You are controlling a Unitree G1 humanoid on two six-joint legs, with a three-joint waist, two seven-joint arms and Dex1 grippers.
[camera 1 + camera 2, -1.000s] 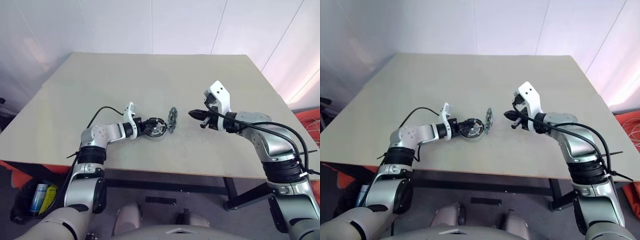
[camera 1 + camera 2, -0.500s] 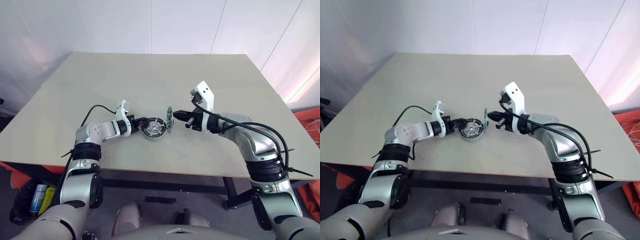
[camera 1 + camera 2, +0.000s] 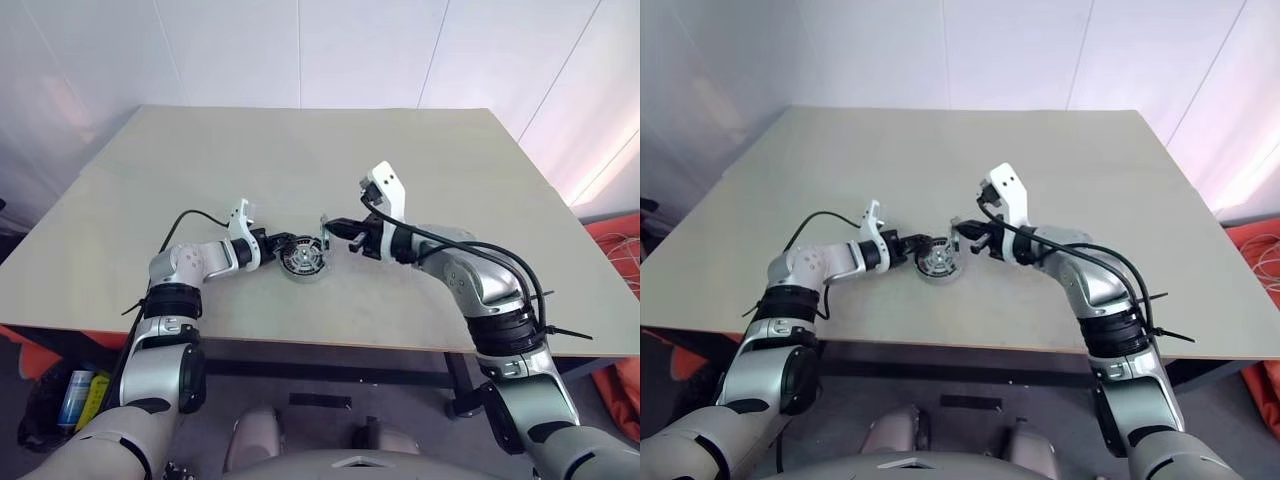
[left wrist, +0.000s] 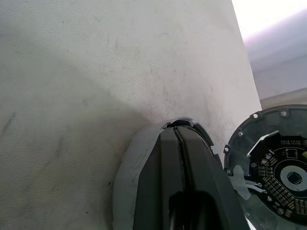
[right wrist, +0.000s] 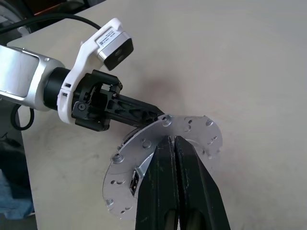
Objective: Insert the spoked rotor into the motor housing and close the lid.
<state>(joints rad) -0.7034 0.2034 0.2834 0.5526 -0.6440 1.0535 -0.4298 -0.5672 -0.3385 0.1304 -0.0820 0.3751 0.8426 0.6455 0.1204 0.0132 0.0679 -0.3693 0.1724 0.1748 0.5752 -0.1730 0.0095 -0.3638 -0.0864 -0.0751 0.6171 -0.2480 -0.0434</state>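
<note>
Setting: beige table point(image 3: 420, 190) against white panelled walls, arms meeting near its front middle.
Motor housing: motor housing point(image 3: 303, 259) lies flat on the table, between the two grippers.
Lid: lid point(image 5: 165, 165) stands tilted on edge at the housing's right side, its inner face with a dark ring turned toward the housing.
Left claw: left gripper point(image 3: 279, 246) has its fingers pressed together, tip touching the housing's left rim; nothing held.
Right claw: right gripper point(image 3: 335, 228) is likewise closed, fingertips resting against the lid's outer face, pushing rather than gripping.
Rotor: I cannot tell whether it already sits inside.
Handling: lid looks thin, rigid, smooth metal, likely to slip; best pushed near centre, or pinched at the rim.
</note>
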